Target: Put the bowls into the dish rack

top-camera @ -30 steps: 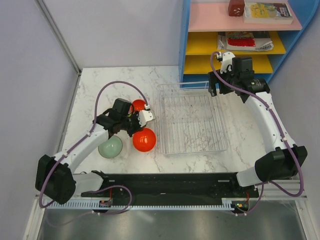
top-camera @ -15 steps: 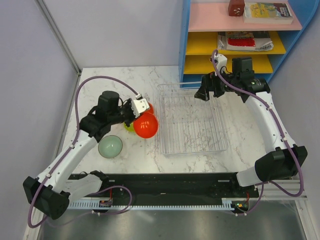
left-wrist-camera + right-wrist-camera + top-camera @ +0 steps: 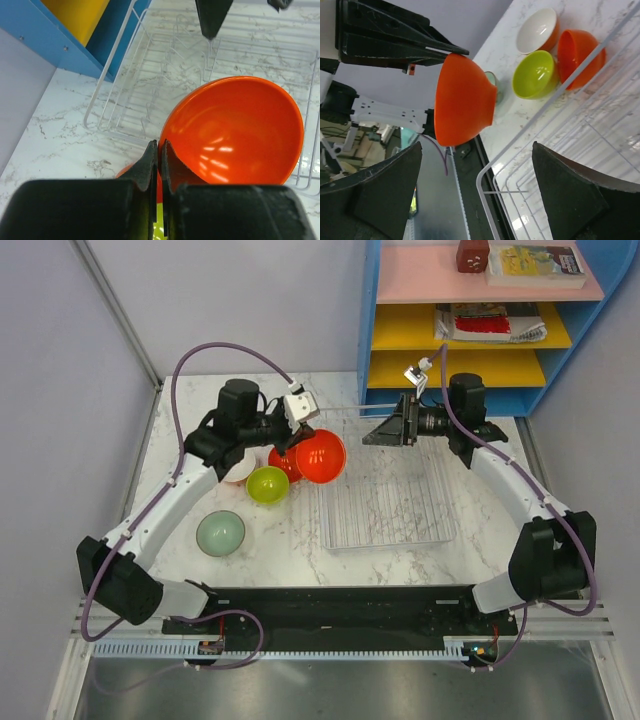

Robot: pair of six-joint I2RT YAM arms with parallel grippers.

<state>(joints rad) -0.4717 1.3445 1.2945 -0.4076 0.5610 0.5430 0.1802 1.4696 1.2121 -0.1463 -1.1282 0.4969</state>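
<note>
My left gripper is shut on the rim of an orange-red bowl and holds it tilted in the air over the left edge of the wire dish rack. The left wrist view shows the jaws pinching the bowl's rim. A second orange-red bowl, a yellow-green bowl, a white bowl and a sage-green bowl sit on the table left of the rack. My right gripper is open and empty over the rack's far part, facing the held bowl.
A blue shelf unit with pink and yellow boards, books and papers stands behind the rack at the back right. A grey wall corner bounds the table on the left. The arms' black base rail runs along the near edge.
My left arm lifted the orange-red bowl off the table and carried it back and right to the rack's left edge. My right gripper swung left over the rack and turned toward the bowl.
</note>
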